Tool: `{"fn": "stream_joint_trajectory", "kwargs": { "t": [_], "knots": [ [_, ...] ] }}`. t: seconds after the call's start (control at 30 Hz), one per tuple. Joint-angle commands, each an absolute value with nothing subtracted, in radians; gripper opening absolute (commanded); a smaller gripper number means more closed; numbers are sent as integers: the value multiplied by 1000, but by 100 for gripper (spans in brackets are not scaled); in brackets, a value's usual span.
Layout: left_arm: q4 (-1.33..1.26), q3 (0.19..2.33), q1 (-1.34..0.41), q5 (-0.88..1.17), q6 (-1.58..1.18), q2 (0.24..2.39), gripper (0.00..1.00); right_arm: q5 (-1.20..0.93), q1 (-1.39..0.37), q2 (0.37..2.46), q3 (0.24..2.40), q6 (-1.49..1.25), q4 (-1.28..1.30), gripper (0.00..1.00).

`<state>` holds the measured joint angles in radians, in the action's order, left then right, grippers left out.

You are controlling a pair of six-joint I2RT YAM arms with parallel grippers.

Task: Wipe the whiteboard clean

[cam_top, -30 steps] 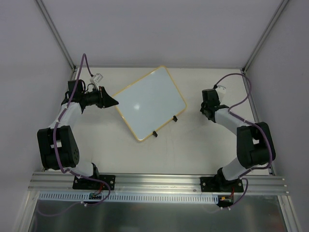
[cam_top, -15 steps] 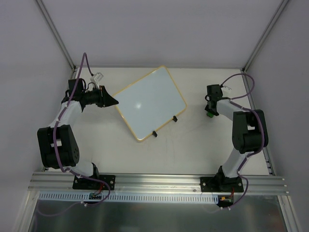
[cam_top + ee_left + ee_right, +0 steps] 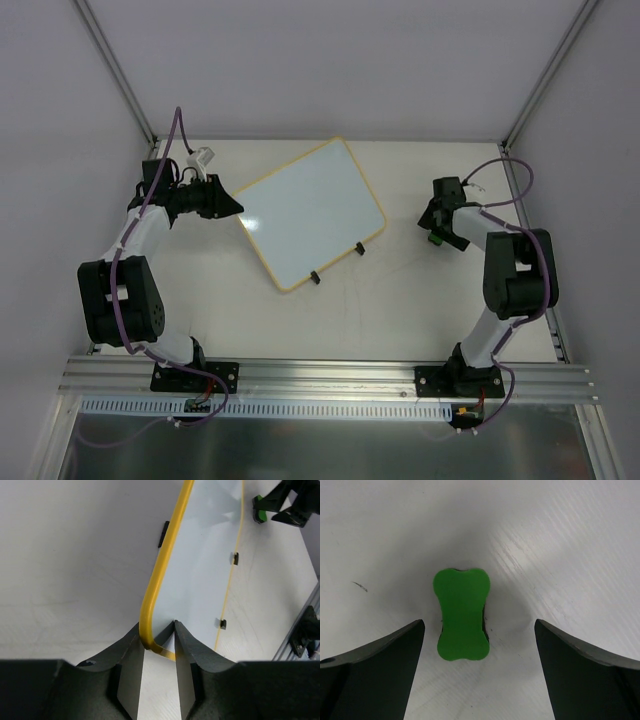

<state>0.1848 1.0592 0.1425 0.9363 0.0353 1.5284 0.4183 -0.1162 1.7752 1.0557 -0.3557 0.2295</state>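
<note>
The whiteboard point(image 3: 310, 210), a wiped white board in a yellow frame with two black feet, lies slanted at the table's middle. My left gripper point(image 3: 238, 209) is at its left corner. In the left wrist view the whiteboard point(image 3: 205, 570) has its rounded yellow corner between the jaws of my left gripper point(image 3: 156, 625), which stand narrowly parted and open. My right gripper point(image 3: 436, 232) stands wide open on the right over the green eraser point(image 3: 435, 240). In the right wrist view the eraser point(image 3: 462, 614) rests on the table, free of both fingers of my right gripper point(image 3: 480, 625).
Grey walls close the table on three sides, with slanted metal posts point(image 3: 118, 70) at the back corners. An aluminium rail point(image 3: 320, 372) runs along the near edge and carries both arm bases. A faint dark mark point(image 3: 360, 586) shows on the table near the eraser.
My right gripper has gone from shut to wide open, and the eraser now lies loose on the table. My left jaws have parted a little. The whiteboard has shifted slightly to the left.
</note>
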Motion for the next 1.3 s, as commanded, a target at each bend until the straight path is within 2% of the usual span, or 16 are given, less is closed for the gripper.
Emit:
{"fn": "stream_joint_trajectory", "kwargs": {
  "t": [0.0,0.17,0.2,0.4,0.43,0.47,0.53,0.6,0.83,1.1,1.27],
  "knots": [
    [166,1091,129,824,83,1555,29,440,-110,1671,1043,-347,259,97],
    [166,1112,127,819,66,1559,41,420,-109,1560,1037,-247,265,99],
    [167,1115,129,816,64,1559,47,417,-110,1539,1037,-230,264,99],
    [169,1131,127,805,49,1566,66,411,-110,1399,1028,-121,265,99],
    [169,1137,129,802,40,1566,70,410,-110,1385,1026,-114,265,99],
    [169,1140,127,796,34,1566,80,408,-110,1353,1025,-106,265,99],
    [170,1152,129,784,14,1559,86,403,-110,1322,1023,-83,264,99],
    [170,1160,129,753,3,1542,98,400,-110,1275,1028,-57,265,99],
    [178,1203,129,609,-115,1437,99,390,-110,1132,1114,78,265,99],
    [233,1282,129,290,-150,1218,99,382,-110,1000,1325,268,273,99],
    [398,1463,130,167,-118,1140,99,362,-110,954,1445,366,290,99]
  ]
}}
